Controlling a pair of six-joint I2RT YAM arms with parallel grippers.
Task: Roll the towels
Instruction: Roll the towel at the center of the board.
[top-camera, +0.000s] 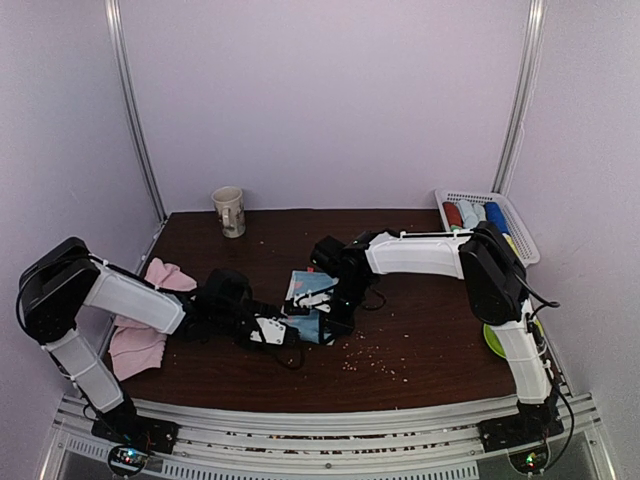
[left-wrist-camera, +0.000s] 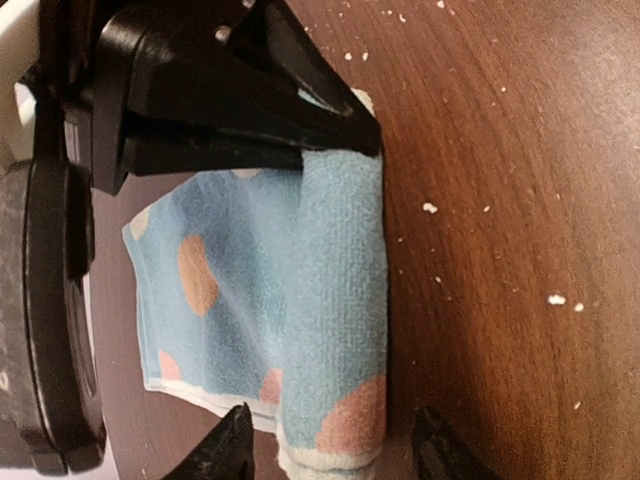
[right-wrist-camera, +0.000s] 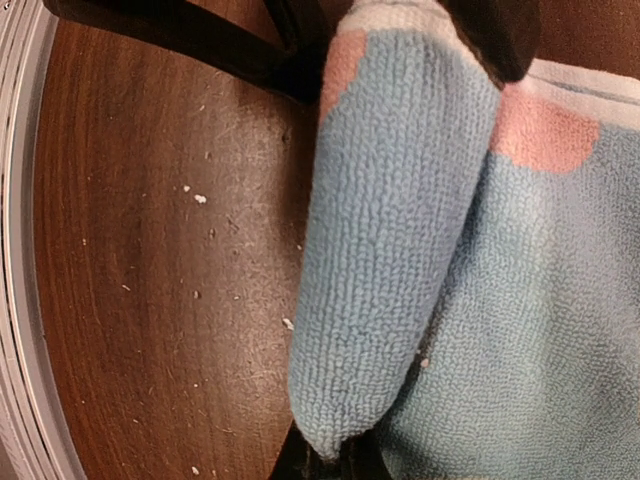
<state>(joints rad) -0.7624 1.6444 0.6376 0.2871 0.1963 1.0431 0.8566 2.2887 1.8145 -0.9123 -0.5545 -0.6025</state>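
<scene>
A light blue towel (top-camera: 312, 297) with orange dots lies mid-table, partly rolled. Its roll (left-wrist-camera: 336, 300) runs along the towel's near edge, and the flat part (left-wrist-camera: 215, 290) spreads beside it. My left gripper (left-wrist-camera: 335, 455) is open, with one finger on each side of one end of the roll and a small gap on each side. My right gripper (right-wrist-camera: 335, 468) is shut on the roll's (right-wrist-camera: 390, 250) other end, seen as a black wedge (left-wrist-camera: 250, 110) in the left wrist view. Pale pink towels (top-camera: 150, 320) lie crumpled at the table's left edge.
A white slatted basket (top-camera: 520, 232) holding rolled cloths stands at the back right. A mug (top-camera: 229, 211) is at the back edge, left of centre. A green object (top-camera: 494, 342) lies by the right arm. White crumbs (top-camera: 372, 358) dot the dark wooden table (top-camera: 420, 300).
</scene>
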